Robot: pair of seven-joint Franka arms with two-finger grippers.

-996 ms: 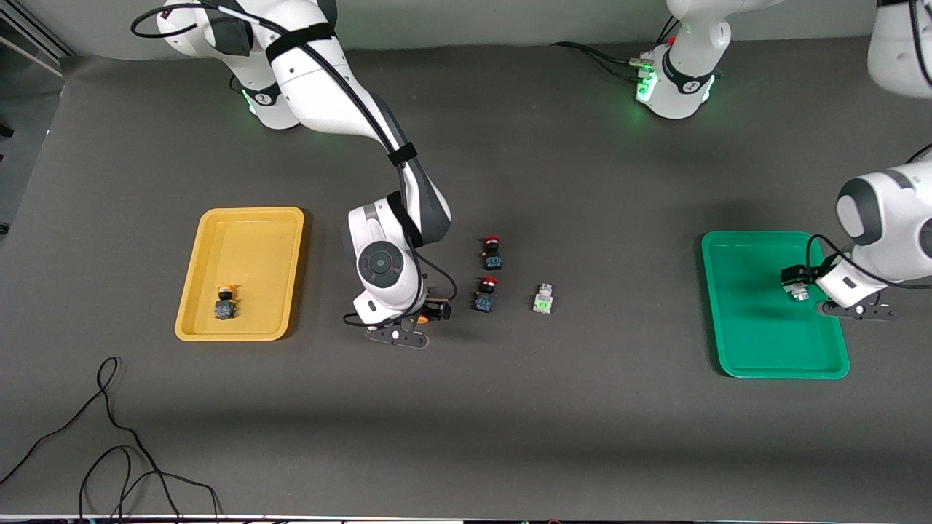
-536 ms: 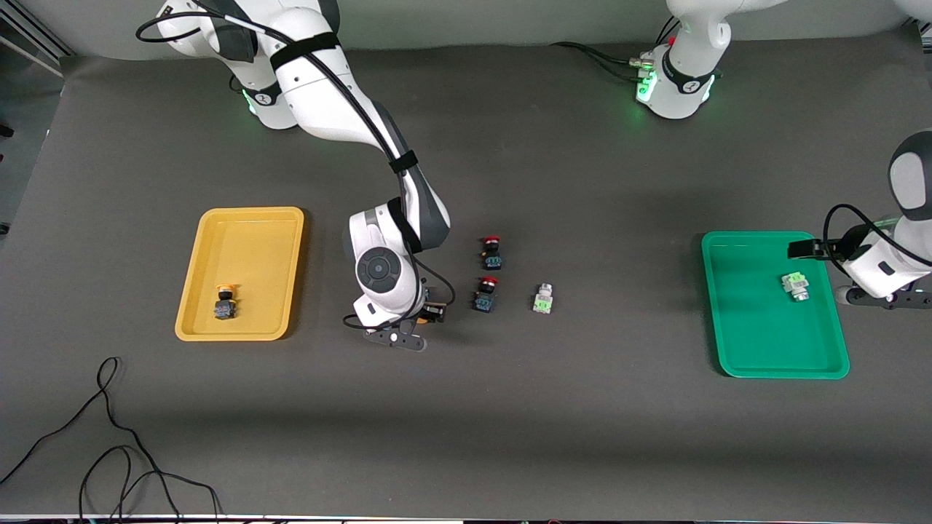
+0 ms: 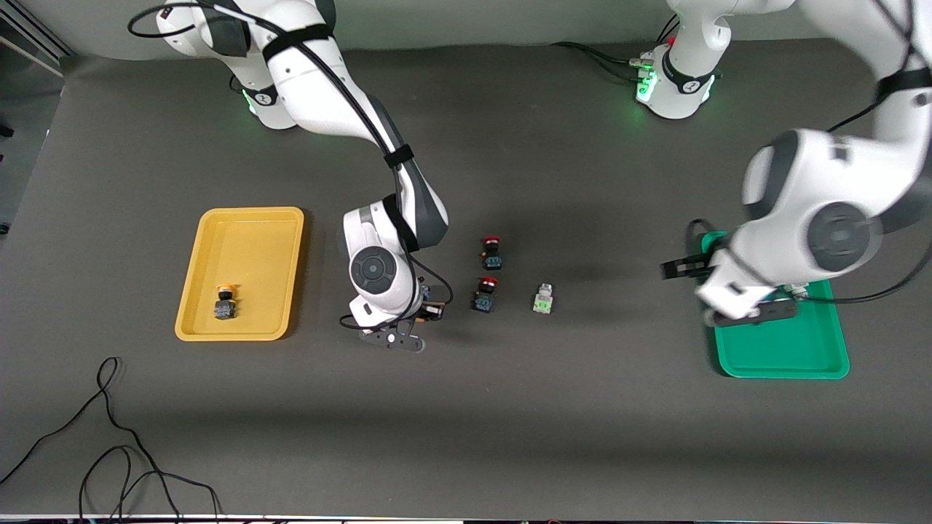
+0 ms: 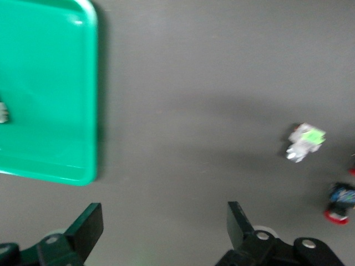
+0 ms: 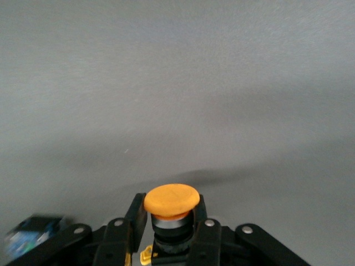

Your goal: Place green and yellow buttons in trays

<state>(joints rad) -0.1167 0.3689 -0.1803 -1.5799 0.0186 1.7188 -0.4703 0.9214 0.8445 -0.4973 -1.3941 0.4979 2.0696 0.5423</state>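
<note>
- Swinging back over the table, the left gripper [image 4: 161, 235] has left the green tray [image 3: 786, 356], jaws wide and empty; we see 1 green button [image 4: 3, 112] lying in that tray.
- We see the right gripper [image 5: 169, 221] clamped on a yellow button [image 5: 171, 202], low at the table.
- At 3 o'clock from it: 2 red-capped switches [image 3: 486, 292], then another green button [image 3: 542, 298].
- At 9 o'clock, the yellow tray [image 3: 251, 233] holds 1 yellow-capped button [image 3: 225, 302].

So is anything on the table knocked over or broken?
Nothing looks broken or spilled. The yellow tray and green tray sit flat, and the red buttons and the green button just wait on the table between them.
</note>
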